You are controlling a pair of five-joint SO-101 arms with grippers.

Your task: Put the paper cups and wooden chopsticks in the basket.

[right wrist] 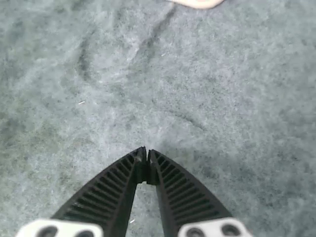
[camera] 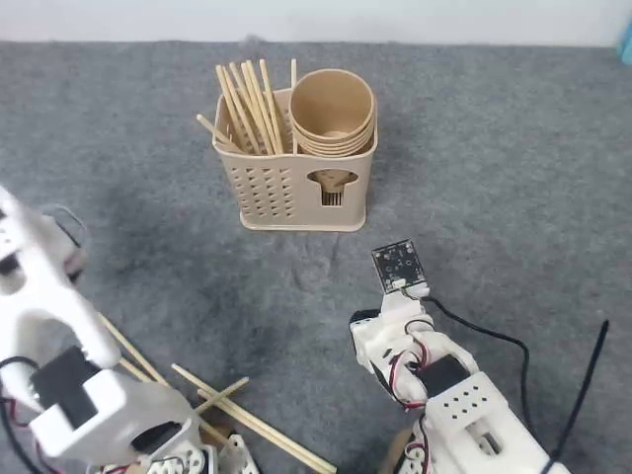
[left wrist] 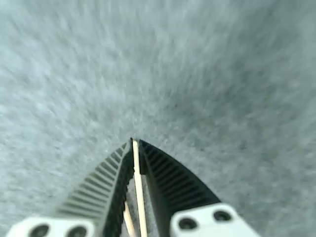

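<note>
A beige perforated basket [camera: 296, 188] stands at the back middle of the grey carpet. Several wooden chopsticks [camera: 247, 104] stick up from one compartment, and stacked paper cups [camera: 332, 109] fill the other. More chopsticks [camera: 259, 427] lie crossed on the carpet at the front left, beside my left arm [camera: 69, 395]. My left gripper [left wrist: 134, 144] is shut on a wooden chopstick [left wrist: 138, 182] that runs between its fingers, just above the carpet. My right gripper [right wrist: 147, 152] is shut with nothing in it, low over bare carpet in front of the basket.
My right arm [camera: 434, 380] sits at the front middle, its black cable [camera: 583, 385] trailing to the right. A sliver of the basket's base [right wrist: 197, 3] shows ahead of the right gripper. Open carpet lies around the basket.
</note>
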